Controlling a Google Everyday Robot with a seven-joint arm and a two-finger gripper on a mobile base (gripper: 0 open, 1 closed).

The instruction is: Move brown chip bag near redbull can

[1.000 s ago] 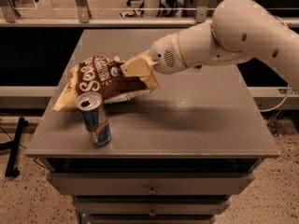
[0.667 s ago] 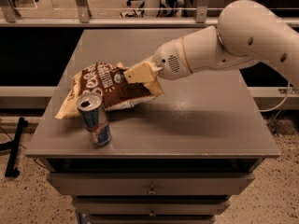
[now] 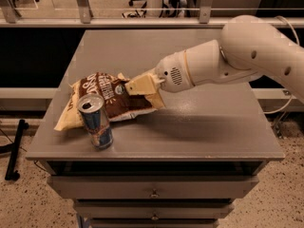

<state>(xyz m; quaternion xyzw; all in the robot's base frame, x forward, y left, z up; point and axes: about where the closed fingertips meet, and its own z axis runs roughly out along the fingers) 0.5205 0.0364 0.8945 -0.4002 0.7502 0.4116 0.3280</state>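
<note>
The brown chip bag (image 3: 107, 98) lies on the grey table (image 3: 204, 127) at its front left, dark brown with white script and tan ends. The redbull can (image 3: 96, 122) stands upright just in front of the bag, touching or almost touching its front edge, its silver top open to view. My gripper (image 3: 137, 86) reaches in from the right on the white arm (image 3: 237, 61) and is shut on the bag's right end, which sits slightly raised while the left end rests on the table.
The table top sits on a cabinet with drawers (image 3: 154, 193) below its front edge. A railing (image 3: 142, 20) runs behind the table. A black stand (image 3: 14, 151) is on the floor at the left.
The gripper has carried the bag a little to the right and down toward the table; the bag now lies lower, right behind the can. The can has not moved.
</note>
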